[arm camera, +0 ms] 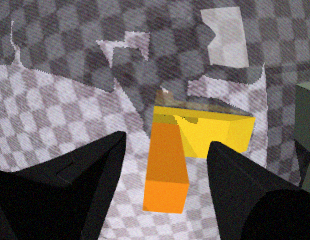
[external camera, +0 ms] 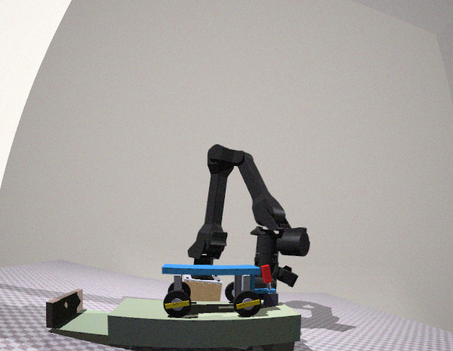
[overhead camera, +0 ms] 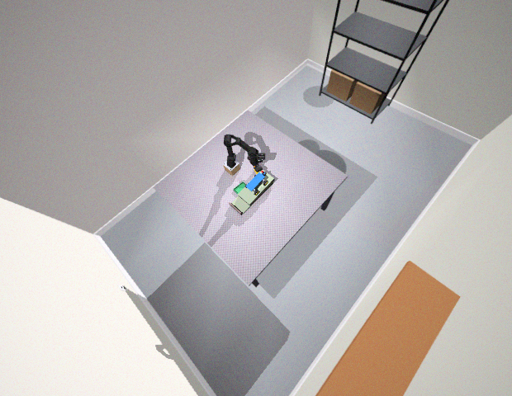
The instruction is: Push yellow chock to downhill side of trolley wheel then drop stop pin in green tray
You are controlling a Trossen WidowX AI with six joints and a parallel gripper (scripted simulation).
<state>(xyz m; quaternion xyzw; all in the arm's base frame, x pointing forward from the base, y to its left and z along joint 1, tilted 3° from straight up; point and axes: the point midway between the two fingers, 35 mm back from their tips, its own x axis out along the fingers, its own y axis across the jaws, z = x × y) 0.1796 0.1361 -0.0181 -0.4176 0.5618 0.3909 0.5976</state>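
The blue trolley stands on the pale green ramp. The red-headed stop pin stands upright, slightly tilted, at the trolley's uphill end. The yellow chock lies on the table beside the ramp; its orange handle points up toward the wrist camera. Its black base is mostly hidden. My gripper is open, its fingers on either side of the handle with gaps showing. In the exterior view the fingertips are hidden behind the trolley. The green tray sits beside the ramp and looks empty.
An end board stands at the ramp's low end. The ramp's side is close to the right finger in the wrist view. The arm's base is on a wooden block behind the ramp. A shelf rack stands far off.
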